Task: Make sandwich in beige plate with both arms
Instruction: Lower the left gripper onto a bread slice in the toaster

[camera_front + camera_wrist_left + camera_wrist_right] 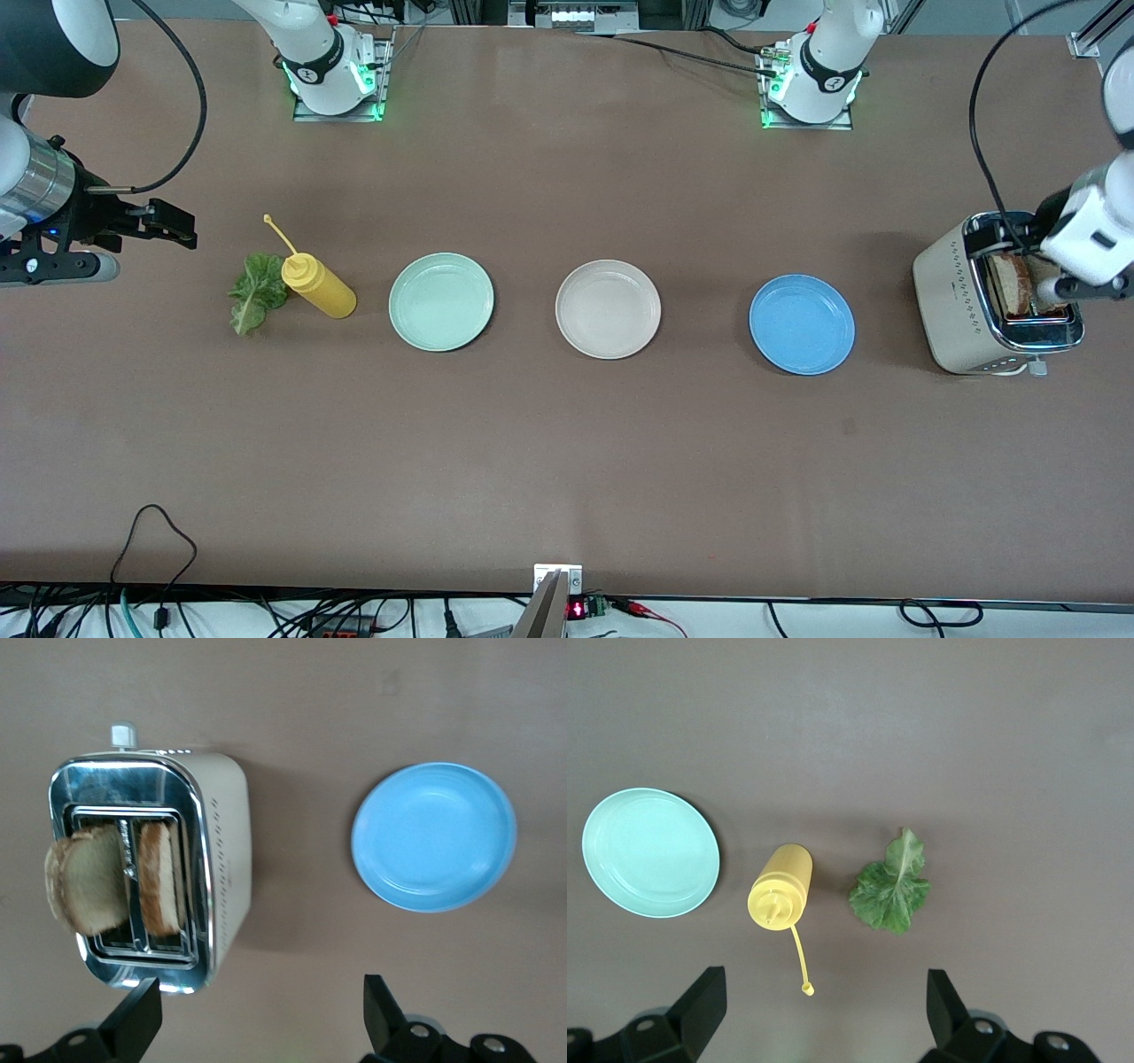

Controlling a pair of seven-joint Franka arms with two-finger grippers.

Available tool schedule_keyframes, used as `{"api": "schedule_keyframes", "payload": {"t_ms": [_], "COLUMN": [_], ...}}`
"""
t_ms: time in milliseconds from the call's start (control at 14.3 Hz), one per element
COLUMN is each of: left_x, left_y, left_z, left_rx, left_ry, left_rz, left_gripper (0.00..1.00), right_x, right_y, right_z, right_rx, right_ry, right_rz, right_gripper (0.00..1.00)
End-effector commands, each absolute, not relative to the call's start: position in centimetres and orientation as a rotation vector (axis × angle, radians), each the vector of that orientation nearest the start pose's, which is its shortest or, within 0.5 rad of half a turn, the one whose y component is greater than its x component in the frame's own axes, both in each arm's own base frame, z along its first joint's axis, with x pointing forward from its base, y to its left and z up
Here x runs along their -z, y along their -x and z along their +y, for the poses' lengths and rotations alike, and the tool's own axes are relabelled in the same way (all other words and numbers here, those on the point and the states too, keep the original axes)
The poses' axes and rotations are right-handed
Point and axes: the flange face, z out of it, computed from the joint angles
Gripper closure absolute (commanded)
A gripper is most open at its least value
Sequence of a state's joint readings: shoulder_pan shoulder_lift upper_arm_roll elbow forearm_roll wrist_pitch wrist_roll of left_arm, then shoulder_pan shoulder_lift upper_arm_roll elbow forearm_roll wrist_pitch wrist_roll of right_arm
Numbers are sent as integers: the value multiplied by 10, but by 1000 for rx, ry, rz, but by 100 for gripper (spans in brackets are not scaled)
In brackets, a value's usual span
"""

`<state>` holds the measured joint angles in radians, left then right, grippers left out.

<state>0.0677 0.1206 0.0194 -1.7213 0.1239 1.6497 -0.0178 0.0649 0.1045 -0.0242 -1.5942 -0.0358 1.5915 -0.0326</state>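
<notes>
Brown table top with three plates in a row across its middle: mint green plate (441, 301) toward the right arm's end, beige plate (608, 308) at centre, blue plate (802, 323) toward the left arm's end. The beige plate is bare; no part of the sandwich lies on it yet.

Two slices of toast (115, 877) stand on edge in the slots of a cream-and-chrome toaster (952, 301) at the left arm's end of the table, just past the blue plate. The left gripper (257, 1019) hangs over the toaster with its fingers spread wide and nothing between them. In the left wrist view the slices sit off to one side of the gap between the fingers, not centred under it, and their flat faces run along the length of the slots.

The lettuce leaf (257, 292) lies flat at the right arm's end, touching a yellow squeeze bottle (319, 285) that stands between it and the mint green plate. The right gripper (824, 1019) hovers over that end, likewise released and empty.

Judgement: the toast is the left arm's to fetch, the lettuce the right arm's. The left gripper probably has to shift sideways over one slice, with a finger on each broad face.
</notes>
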Motion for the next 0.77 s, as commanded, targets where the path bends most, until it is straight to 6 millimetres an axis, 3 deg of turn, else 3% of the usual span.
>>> {"api": "schedule_keyframes", "payload": {"t_ms": [0,140,700], "left_x": [-468,-448,-374], "left_y": [-589,-589,-592], "left_z": [99,126,171], "left_rx": [-299,-334,-468], "left_ry": [3006,3025,3046], "left_rz": [-33,-19,-49], "left_gripper": [0,0,0], "right_x": [-560,-562,-566], "right_y": [-577,-579,-585], "right_z": [16,12,12], "right_rx": [-143,-134,-109], "right_ry": [3152,3162,3160], "right_rz": [-79,-95,-70], "right_gripper": [0,0,0]}}
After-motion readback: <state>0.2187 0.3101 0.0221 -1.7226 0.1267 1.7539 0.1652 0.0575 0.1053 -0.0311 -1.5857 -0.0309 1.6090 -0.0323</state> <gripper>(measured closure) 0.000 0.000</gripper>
